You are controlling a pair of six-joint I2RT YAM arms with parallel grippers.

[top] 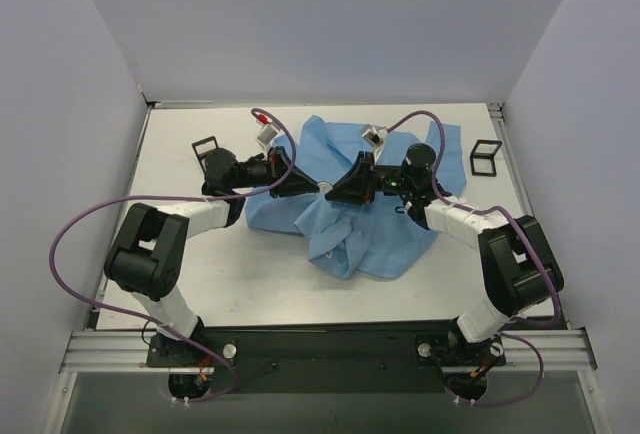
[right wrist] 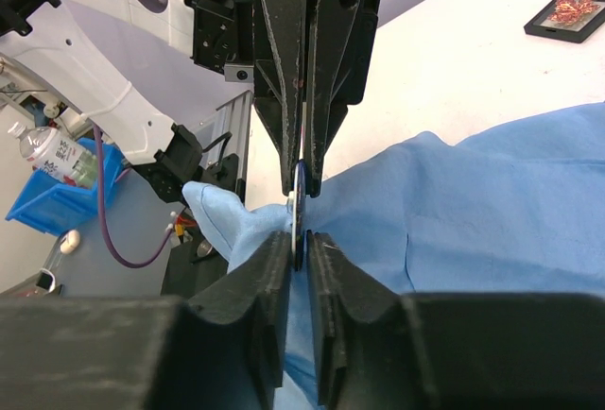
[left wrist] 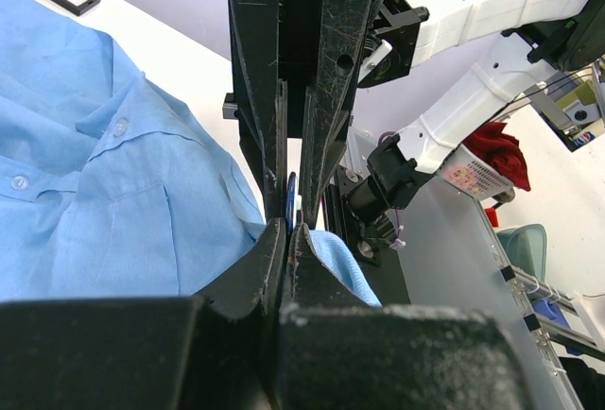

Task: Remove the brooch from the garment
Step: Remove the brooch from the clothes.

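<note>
- Two grippers meet tip to tip, mid-frame in the top view.
- Both the left gripper (left wrist: 288, 232) and the right gripper (right wrist: 299, 240) pinch the small round dark-blue brooch (right wrist: 299, 204), seen edge-on.
- A raised fold of the light blue collared shirt (top: 400, 239) touches it.

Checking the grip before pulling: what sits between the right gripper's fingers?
The brooch, edge-on, in the right gripper, garment bunched beside it; the left gripper pinches its far edge. One round, pale side shows in the top view.
</note>
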